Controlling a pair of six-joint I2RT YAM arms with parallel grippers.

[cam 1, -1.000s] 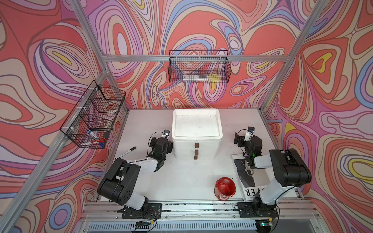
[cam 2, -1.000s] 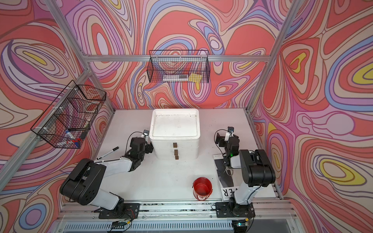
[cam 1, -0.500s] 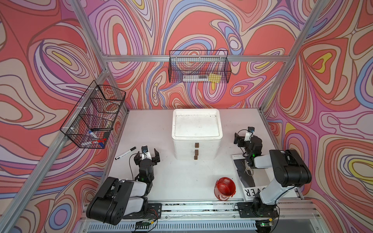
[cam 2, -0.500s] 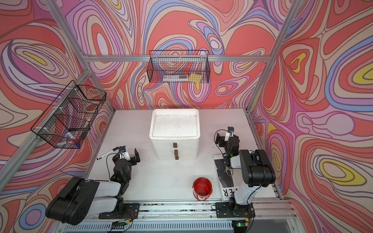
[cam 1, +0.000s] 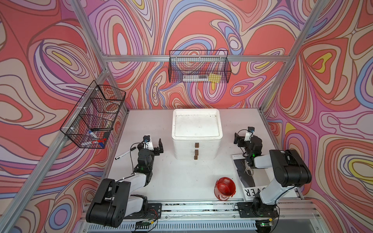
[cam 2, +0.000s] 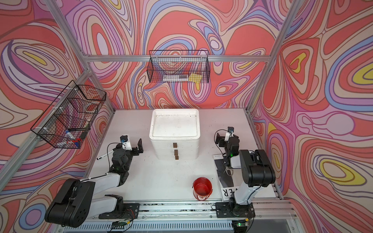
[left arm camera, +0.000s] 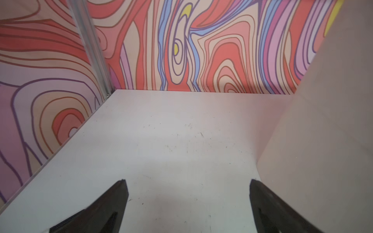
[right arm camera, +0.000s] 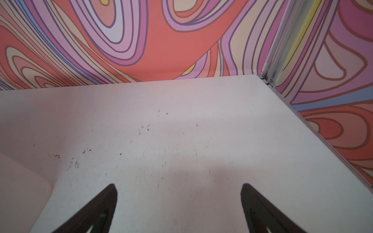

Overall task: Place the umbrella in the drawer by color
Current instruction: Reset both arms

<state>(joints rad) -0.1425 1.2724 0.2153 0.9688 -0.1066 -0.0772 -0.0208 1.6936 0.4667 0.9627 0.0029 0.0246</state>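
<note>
Left gripper (cam 1: pixel 155 146) swung back beside white plastic three-drawer unit (cam 1: pixel 207 150), fingers spread wide, empty, right gripper (cam 1: pixel 238 139) equally wide, empty, above white tabletop (cam 1: pixel 181 177)

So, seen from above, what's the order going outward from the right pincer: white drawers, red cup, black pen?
From the right pincer, in a top view:
1. white drawers, close beside it, mid-table.
2. red cup, near the front edge.
3. black pen, far across on the left side.

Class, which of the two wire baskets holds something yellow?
The basket on the back wall: a yellow item lies in it, while the side-wall basket holds markers.
</note>
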